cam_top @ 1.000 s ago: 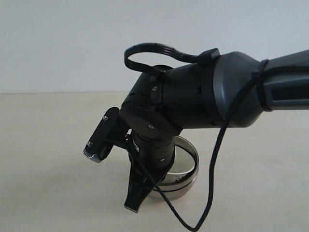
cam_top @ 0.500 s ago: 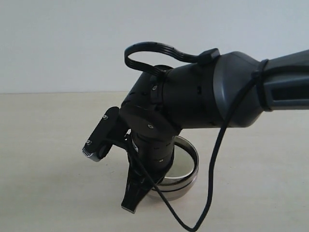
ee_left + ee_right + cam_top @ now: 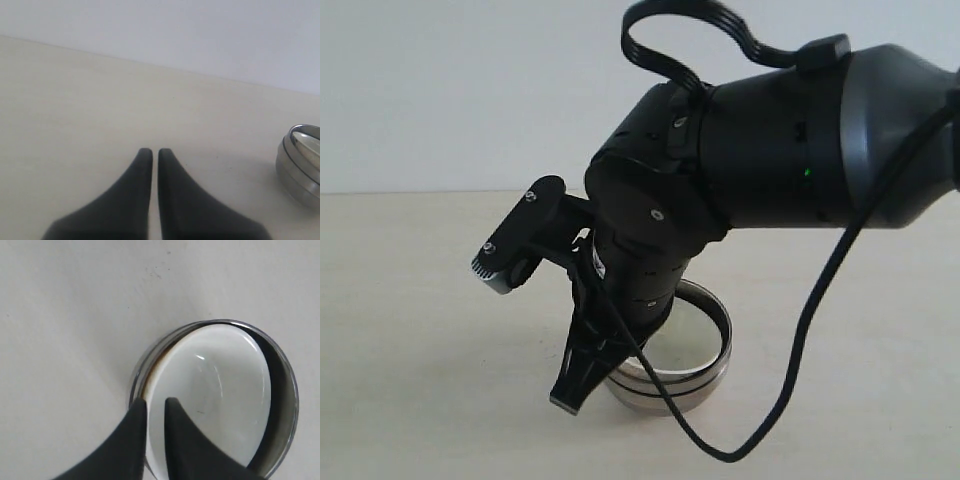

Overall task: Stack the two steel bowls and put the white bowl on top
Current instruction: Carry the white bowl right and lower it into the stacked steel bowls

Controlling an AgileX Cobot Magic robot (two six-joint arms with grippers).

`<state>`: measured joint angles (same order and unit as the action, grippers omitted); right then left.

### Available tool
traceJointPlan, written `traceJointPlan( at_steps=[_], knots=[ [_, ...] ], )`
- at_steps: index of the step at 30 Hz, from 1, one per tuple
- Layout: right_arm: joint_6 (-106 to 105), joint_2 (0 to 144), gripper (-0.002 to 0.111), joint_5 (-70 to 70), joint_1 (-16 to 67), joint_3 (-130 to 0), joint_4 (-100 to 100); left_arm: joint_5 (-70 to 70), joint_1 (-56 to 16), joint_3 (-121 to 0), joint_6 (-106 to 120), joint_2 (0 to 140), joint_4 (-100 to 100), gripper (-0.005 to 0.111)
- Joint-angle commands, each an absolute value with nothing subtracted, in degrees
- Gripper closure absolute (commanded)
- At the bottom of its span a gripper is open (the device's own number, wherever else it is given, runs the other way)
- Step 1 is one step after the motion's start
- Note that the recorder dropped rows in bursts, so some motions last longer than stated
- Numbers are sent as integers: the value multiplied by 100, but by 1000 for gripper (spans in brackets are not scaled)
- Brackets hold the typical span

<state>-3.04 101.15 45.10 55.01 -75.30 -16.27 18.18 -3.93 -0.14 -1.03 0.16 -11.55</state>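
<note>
The two steel bowls (image 3: 665, 392) stand nested on the pale table, and their double rim (image 3: 299, 162) shows in the left wrist view. The white bowl (image 3: 215, 390) lies tilted inside them, its near edge raised over the steel rim (image 3: 289, 385). My right gripper (image 3: 155, 402) is above the stack, clear of the white bowl, its fingers open by a narrow gap. In the exterior view its black finger (image 3: 572, 392) hangs in front of the stack. My left gripper (image 3: 151, 151) is shut on nothing, high over bare table, apart from the bowls.
The right arm and its loose black cable (image 3: 800, 370) fill most of the exterior view above the stack. A pale wall (image 3: 440, 90) stands behind the table (image 3: 410, 330).
The right arm has risen and shifted a little left in the exterior view; its fingertip is now higher beside the stack. The steel bowls have stayed in place.
</note>
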Motion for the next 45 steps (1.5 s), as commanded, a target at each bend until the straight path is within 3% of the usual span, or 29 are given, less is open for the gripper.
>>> traceJointPlan(
  at_steps=[1, 11, 45],
  knots=[
    [-112, 10066, 99, 4150, 5482, -7526, -1683, 1793, -380, 0, -153, 0, -1151, 103],
    [-53, 10630, 99, 4185, 5370, -7526, -1683, 1793, -380, 0, -153, 0, -1151, 103],
    [177, 10620, 99, 4006, 5369, -7526, -2027, 1793, -380, 0, -153, 0, -1151, 103]
  ],
)
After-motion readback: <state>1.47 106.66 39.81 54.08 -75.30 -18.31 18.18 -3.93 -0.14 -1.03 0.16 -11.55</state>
